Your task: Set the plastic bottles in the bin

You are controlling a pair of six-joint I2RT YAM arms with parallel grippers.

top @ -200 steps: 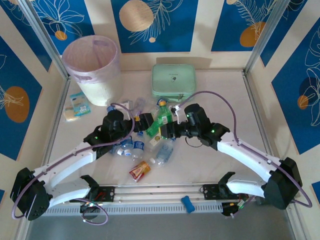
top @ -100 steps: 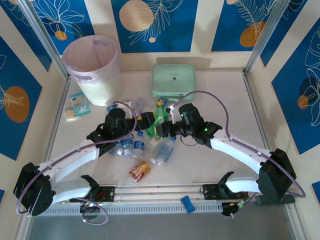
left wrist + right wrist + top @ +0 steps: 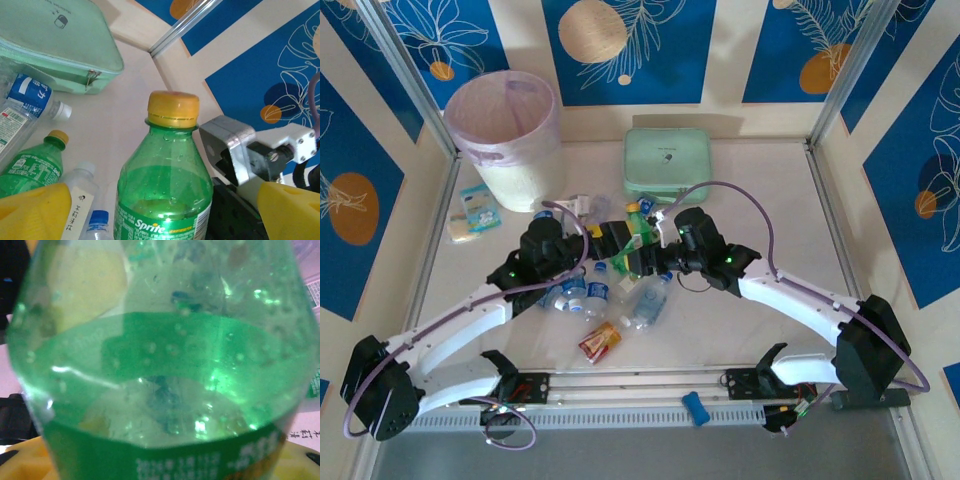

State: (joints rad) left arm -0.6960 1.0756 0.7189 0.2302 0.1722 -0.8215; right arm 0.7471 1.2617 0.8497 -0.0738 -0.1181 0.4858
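The right gripper (image 3: 642, 262) is clamped on an upright green bottle (image 3: 165, 190) at mid-table. The left gripper's (image 3: 609, 240) yellow fingers (image 3: 30, 210) stand wide apart on either side of it, not touching. Loose bottles (image 3: 588, 292) crowd the near side and a case (image 3: 667, 160) lies just behind, while the bin (image 3: 520, 165) stands in the far-left corner, with open table (image 3: 770, 210) to the right.

- The tabletop (image 3: 760, 200) is lit brightly and evenly from above; only faint, soft-edged shadows are cast on it.
- In the right wrist view the green bottle (image 3: 160, 390) is rendered blurred at close range, with small glints scattered over its wall.
- In the left wrist view its yellow cap is kept sharp.
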